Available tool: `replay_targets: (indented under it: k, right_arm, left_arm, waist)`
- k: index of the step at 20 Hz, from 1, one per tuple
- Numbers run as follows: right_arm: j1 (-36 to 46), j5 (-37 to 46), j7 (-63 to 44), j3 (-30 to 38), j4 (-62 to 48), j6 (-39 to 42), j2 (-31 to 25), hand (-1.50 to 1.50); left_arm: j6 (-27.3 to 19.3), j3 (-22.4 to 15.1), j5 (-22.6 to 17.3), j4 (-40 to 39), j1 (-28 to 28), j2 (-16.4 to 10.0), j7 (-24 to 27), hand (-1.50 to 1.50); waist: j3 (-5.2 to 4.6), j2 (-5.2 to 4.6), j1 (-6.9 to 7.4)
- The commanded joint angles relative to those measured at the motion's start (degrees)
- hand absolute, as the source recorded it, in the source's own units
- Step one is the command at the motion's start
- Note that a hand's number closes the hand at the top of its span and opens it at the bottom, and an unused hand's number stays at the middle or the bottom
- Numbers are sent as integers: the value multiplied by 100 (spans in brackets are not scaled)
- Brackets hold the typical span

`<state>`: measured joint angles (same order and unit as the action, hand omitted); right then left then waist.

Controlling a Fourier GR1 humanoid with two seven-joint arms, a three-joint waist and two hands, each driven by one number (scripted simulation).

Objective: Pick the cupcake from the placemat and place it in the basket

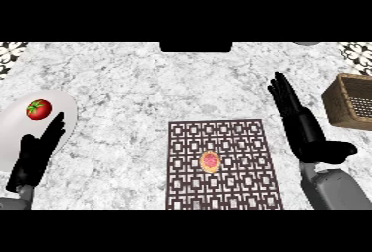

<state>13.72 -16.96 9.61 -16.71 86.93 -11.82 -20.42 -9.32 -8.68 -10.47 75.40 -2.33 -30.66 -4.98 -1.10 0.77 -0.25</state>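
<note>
Holding tomato (38,109): plate (67,104); cupcake (210,161) on placemat (243,135); basket (338,106) right edge; left hand (36,153), right hand (301,124) straight-fingered.

One each: cupcake (210,161), placemat (240,135), basket (335,104), plate (13,133), tomato (38,109)

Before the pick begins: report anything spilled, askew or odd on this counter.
Nothing stands out. Cupcake sits on the placemat, tomato on its plate, basket at right; left hand and right hand open.

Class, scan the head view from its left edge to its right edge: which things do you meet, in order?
tomato → cupcake → right hand → basket. The left hand and the plate overlap the tomato, and the placemat lies under the cupcake, so they are left out.
</note>
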Motion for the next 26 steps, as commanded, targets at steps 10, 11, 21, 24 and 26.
replay_targets:
  k: [10,11,21,24,26]
  right_arm:
    - [1427,167,-461,-1332,-469,-3479,2012,150]
    - [1450,280,-388,-1485,-599,-3989,2018,-150]
    - [2956,2016,-2927,-2125,-3079,-4810,1141,-150]
    - [3295,2113,-3735,-2555,-3540,-3831,836,-150]
    - [3525,2163,-4271,-2905,-3721,-3053,679,-150]
  left_arm:
    - [209,-239,345,897,-1233,194,803,0]
    - [233,-235,364,1001,-1245,113,724,0]
    - [157,-172,429,806,-1120,128,768,0]
    - [116,-154,468,858,-1213,90,658,0]
    - [151,-104,424,846,-1227,51,634,0]
  waist:
    - [103,-130,401]
    - [105,-109,450]
    - [-14,92,11]
    - [-33,146,18]
    - [-30,142,51]
